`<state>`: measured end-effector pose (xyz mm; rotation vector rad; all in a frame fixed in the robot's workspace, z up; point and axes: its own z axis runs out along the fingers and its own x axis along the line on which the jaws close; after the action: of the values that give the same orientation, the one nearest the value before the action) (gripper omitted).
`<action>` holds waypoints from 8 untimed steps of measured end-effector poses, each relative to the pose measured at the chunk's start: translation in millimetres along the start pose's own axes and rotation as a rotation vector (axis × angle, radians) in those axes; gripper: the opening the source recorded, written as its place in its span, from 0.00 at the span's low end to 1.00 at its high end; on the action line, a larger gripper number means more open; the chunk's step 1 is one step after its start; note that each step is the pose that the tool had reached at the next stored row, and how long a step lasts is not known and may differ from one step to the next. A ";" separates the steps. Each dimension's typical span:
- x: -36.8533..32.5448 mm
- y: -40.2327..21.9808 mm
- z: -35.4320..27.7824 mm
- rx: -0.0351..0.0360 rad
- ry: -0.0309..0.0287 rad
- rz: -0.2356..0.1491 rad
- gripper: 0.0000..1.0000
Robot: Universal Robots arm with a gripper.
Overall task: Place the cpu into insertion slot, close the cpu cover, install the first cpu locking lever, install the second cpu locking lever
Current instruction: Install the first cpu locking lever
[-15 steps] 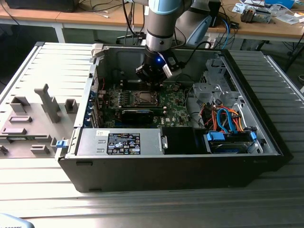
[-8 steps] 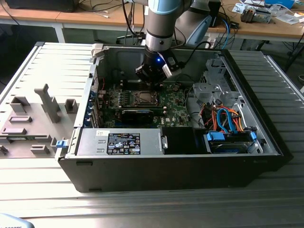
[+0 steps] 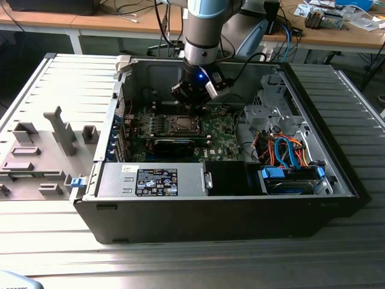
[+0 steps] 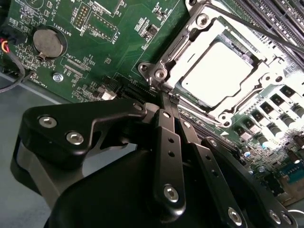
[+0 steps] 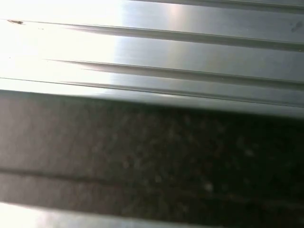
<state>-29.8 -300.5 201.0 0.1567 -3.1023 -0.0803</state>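
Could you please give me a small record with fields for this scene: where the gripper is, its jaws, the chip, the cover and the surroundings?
gripper: low over the green circuit board, tips at a corner of the insertion slot
jaws: close together, nothing visibly between them
cpu: lies flat in the slot, its pale top face showing
cpu cover: down around the chip
locking levers: state cannot be told
surroundings: open computer case on a ribbed metal table
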 end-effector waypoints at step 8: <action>0.1 -2.2 0.0 -0.0022 -0.0006 0.000 0.11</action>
<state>-29.7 -302.7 200.9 0.1569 -3.1027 -0.0838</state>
